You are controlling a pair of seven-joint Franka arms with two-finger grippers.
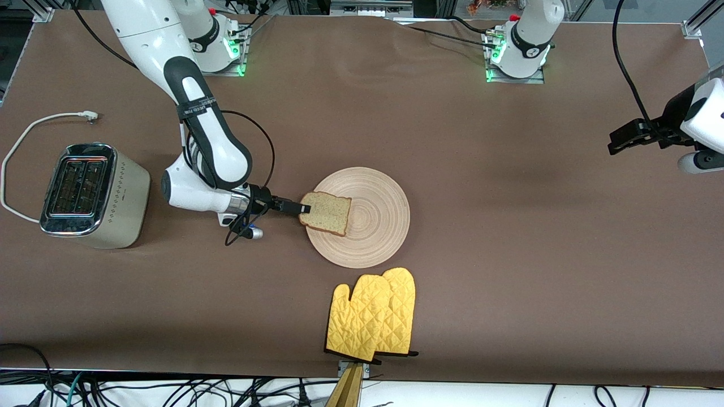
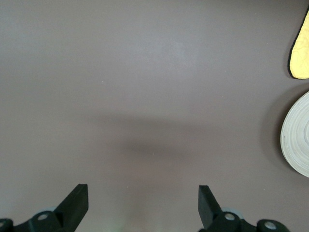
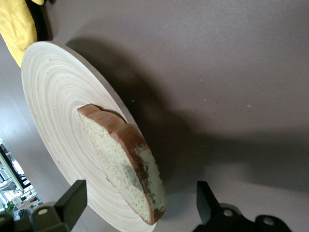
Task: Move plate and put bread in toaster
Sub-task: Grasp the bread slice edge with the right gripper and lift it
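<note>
Bread edge hidden by right claw

bright, even overhead light across brown worktop; soft, short shadows only. glare on chrome top of toaster. green indicator glow at both arm bases. faint dark smudge of shadow on worktop in left wrist view, edges diffuse. broad, deeper shadow beside plate in right wrist view; bread sharp, crust well lit. blown-out bright patch at corner of right wrist view. front view crisp, no visible motion blur.
</note>
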